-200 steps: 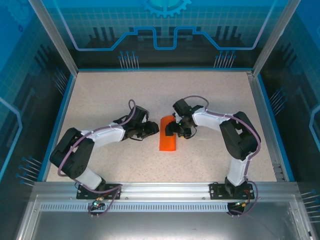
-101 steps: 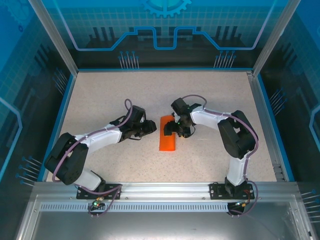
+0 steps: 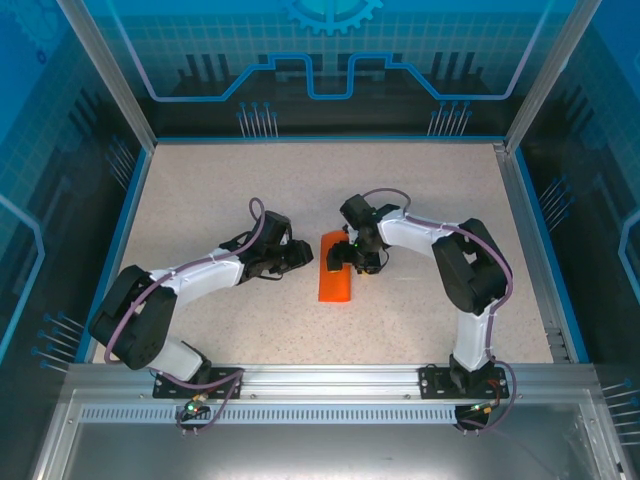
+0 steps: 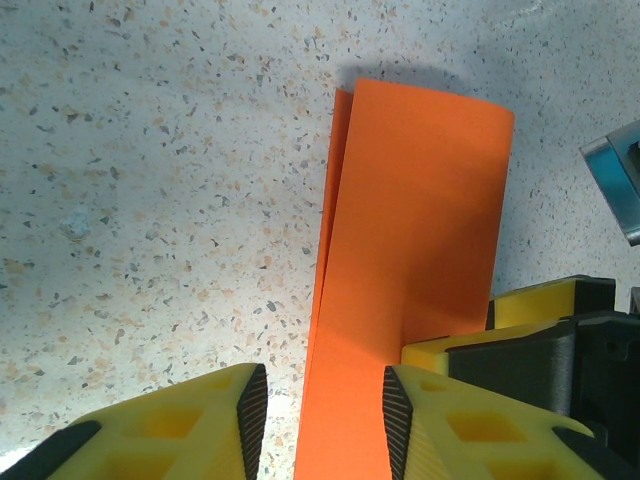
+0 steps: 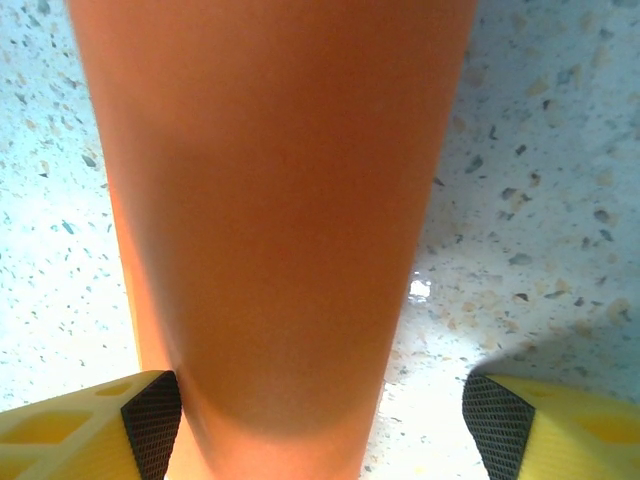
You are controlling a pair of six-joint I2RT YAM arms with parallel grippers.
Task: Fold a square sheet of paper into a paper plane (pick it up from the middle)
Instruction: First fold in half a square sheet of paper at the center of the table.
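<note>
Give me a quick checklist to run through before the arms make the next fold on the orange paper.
1. The paper is folded in half and lying on the table: ok.
2. Its layers line up: not ok, a thin strip of the under layer shows along one long edge.
3. The left gripper is part open, above the table beside a long edge: ok.
4. The right gripper is open wide, with the sheet between its fingers: ok.
5. The crease is pressed flat: cannot tell.
</note>
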